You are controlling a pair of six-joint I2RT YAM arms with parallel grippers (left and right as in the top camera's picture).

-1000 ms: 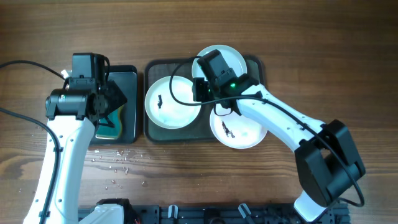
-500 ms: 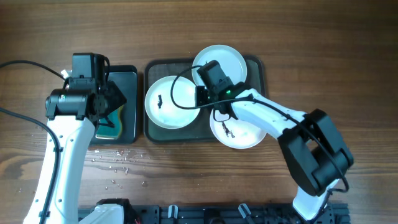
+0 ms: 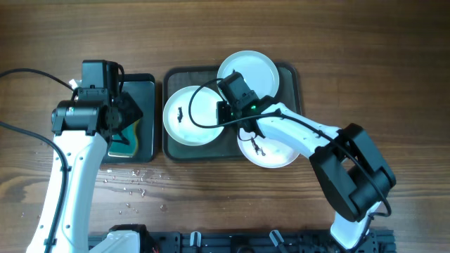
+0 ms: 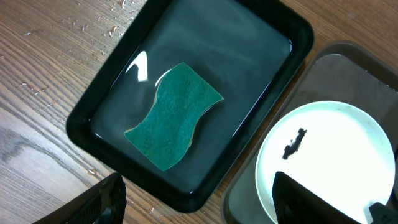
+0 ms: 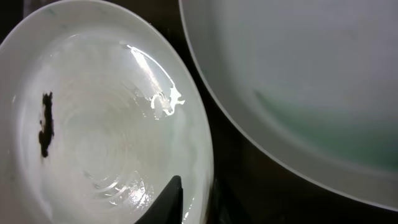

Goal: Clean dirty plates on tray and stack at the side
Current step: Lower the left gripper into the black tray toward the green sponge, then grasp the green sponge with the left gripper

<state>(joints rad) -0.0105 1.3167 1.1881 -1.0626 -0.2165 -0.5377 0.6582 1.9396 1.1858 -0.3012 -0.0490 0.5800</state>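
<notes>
The dark grey-green tray holds a white dirty plate on its left and a pale aqua one at the back. Another white plate hangs over the tray's front edge. My right gripper is at the left plate's right rim. In the right wrist view one finger lies inside the smudged plate, the rim sits between the jaws, and the aqua plate fills the upper right. My left gripper hangs open above the sponge.
A smaller glossy black tray with water and the green sponge stands left of the big tray. Water droplets speckle the wood in front of it. A black cable arcs over the left plate.
My right gripper has slid left and down onto the left plate's right rim, and its jaws are closing around it. The left arm has not moved.
</notes>
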